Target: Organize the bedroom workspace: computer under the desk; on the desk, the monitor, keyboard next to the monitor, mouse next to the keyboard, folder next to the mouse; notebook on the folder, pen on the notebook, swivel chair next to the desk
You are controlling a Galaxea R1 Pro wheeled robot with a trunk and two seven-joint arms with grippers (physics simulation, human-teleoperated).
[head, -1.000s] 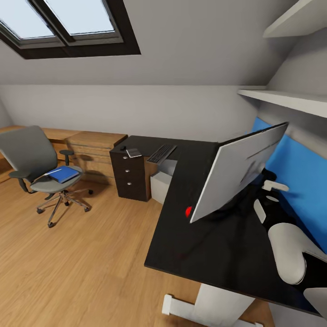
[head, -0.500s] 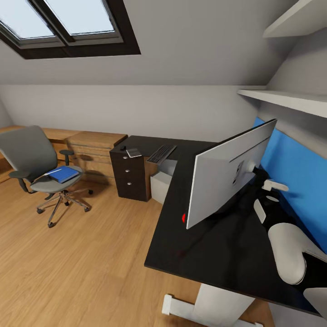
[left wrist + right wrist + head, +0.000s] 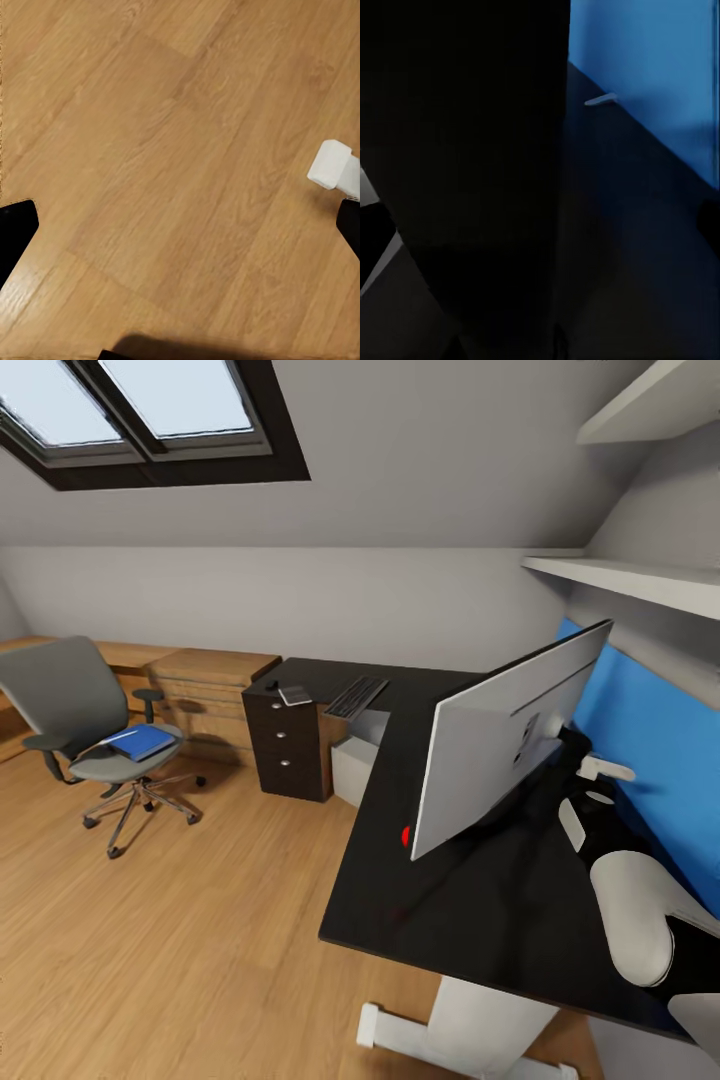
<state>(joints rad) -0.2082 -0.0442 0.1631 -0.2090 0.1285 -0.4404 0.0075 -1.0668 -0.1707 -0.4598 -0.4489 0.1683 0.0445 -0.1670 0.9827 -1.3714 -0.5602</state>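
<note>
The monitor (image 3: 500, 745) stands on the black desk (image 3: 450, 920), its pale back toward me and a red dot at its lower corner. My right arm (image 3: 630, 915) reaches behind it. In the right wrist view my right gripper (image 3: 540, 225) is open, with the monitor's dark bulk (image 3: 472, 150) close between its fingers. The keyboard (image 3: 356, 697), notebook (image 3: 295, 695) and mouse (image 3: 271, 685) lie on the desk's far wing, and the computer (image 3: 352, 770) sits underneath. The folder (image 3: 140, 742) rests on the swivel chair (image 3: 70, 705). My left gripper (image 3: 180, 225) hangs open over the floor.
A blue panel (image 3: 650, 760) backs the desk at the right, under white shelves (image 3: 640, 580). A thin pale stick (image 3: 600, 99) lies on the desk by the blue panel (image 3: 660, 67). A light-wood chest (image 3: 210, 685) stands beside the black drawer unit (image 3: 288, 745). A white desk foot (image 3: 334, 165) is near my left gripper.
The monitor swung from a leaning tilt to more upright and shifted slightly left, then stayed still. The arm visible at the right has not moved.
</note>
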